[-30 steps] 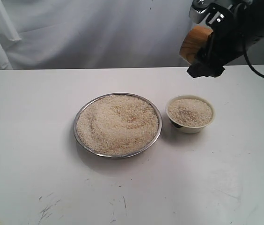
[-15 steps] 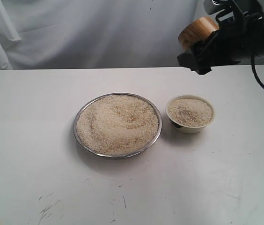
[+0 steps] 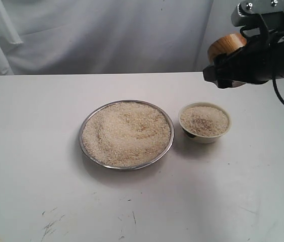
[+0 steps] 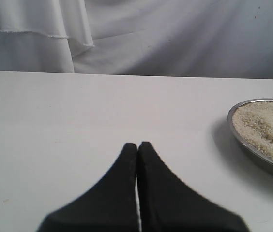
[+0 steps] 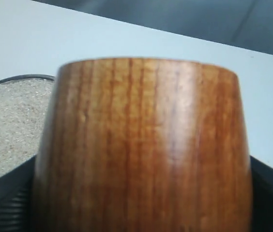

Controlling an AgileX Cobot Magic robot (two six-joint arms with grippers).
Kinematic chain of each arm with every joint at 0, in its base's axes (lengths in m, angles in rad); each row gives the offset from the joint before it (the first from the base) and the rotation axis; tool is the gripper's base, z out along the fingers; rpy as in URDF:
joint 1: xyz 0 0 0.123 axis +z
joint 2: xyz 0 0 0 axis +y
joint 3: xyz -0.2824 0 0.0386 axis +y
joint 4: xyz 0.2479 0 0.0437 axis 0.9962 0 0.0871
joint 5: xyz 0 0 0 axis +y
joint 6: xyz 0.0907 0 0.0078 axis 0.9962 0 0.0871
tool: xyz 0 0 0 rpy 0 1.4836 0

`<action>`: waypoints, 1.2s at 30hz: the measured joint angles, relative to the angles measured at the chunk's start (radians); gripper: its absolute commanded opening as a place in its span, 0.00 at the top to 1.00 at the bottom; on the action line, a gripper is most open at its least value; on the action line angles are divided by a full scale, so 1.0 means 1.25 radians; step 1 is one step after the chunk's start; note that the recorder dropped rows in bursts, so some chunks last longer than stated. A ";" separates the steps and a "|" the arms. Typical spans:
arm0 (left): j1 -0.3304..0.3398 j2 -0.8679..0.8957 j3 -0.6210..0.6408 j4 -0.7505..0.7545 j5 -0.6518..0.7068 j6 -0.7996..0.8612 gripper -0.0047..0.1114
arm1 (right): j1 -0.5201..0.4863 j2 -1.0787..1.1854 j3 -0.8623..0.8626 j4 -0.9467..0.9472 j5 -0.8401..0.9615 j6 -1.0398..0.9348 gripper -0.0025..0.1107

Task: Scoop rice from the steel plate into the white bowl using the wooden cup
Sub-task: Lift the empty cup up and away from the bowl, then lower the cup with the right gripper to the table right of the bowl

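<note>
At the left of the surface (image 3: 31, 151), the left gripper (image 4: 137, 145) is idling, fingers pressed together on nothing. Mid-surface, the steel plate (image 3: 80, 137) is sitting heaped with furrowed rice (image 3: 127, 132), and just beside it the white bowl (image 3: 202, 138) is brimming. Up at right, the right gripper (image 3: 222, 71) is clamping the wooden cup (image 3: 225, 44), reddish and grained, inside hidden. It is turning and drifting only slightly, up to the right of the bowl, with no pour seen so far.
</note>
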 measured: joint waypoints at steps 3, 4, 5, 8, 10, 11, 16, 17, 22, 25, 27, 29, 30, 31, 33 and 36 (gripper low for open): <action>0.000 0.000 0.000 0.000 0.000 0.000 0.96 | 0.007 -0.013 0.033 -0.065 -0.058 0.083 0.98; 0.000 0.000 0.000 0.000 0.000 0.000 0.96 | 0.010 -0.019 0.048 -0.088 -0.084 0.114 0.98; 0.000 0.000 0.000 0.000 0.000 0.000 0.96 | 0.016 -0.026 0.064 -0.108 -0.113 0.142 0.98; 0.000 0.000 0.000 0.000 0.000 0.000 0.96 | 0.033 -0.043 0.116 -0.159 -0.207 0.189 0.98; 0.000 0.000 0.000 0.000 0.000 0.000 0.96 | 0.050 -0.052 0.146 -0.190 -0.269 0.210 0.98; 0.000 0.000 0.000 0.000 0.000 0.000 0.96 | 0.058 -0.056 0.160 -0.204 -0.299 0.218 0.98; 0.000 0.000 0.000 0.000 0.000 0.000 0.96 | 0.085 -0.060 0.216 -0.257 -0.416 0.243 0.98; 0.000 0.000 0.000 0.000 0.000 0.000 0.96 | 0.090 -0.060 0.229 -0.279 -0.446 0.252 0.98; 0.000 0.000 0.000 0.000 0.000 0.000 0.96 | 0.097 -0.061 0.311 -0.397 -0.608 0.343 0.98; 0.000 0.000 0.000 0.000 0.000 0.000 0.96 | 0.097 -0.061 0.367 -0.441 -0.712 0.374 0.98; 0.000 0.000 0.000 0.000 0.000 0.000 0.96 | 0.097 -0.061 0.400 -0.467 -0.770 0.398 0.98; 0.000 0.000 0.000 0.000 0.000 0.000 0.96 | 0.097 -0.061 0.428 -0.486 -0.818 0.425 0.98; 0.000 0.000 0.000 0.000 0.000 0.000 0.96 | 0.097 -0.062 0.439 -0.492 -0.833 0.435 0.98; 0.000 0.000 0.000 0.000 0.000 0.000 0.96 | 0.097 -0.062 0.450 -0.498 -0.840 0.440 0.98; 0.000 0.000 0.000 0.000 0.000 0.000 0.96 | 0.088 -0.062 0.469 -0.508 -0.847 0.454 0.98; 0.000 0.000 0.000 0.000 0.000 0.000 0.96 | 0.074 -0.063 0.497 -0.525 -0.850 0.481 0.98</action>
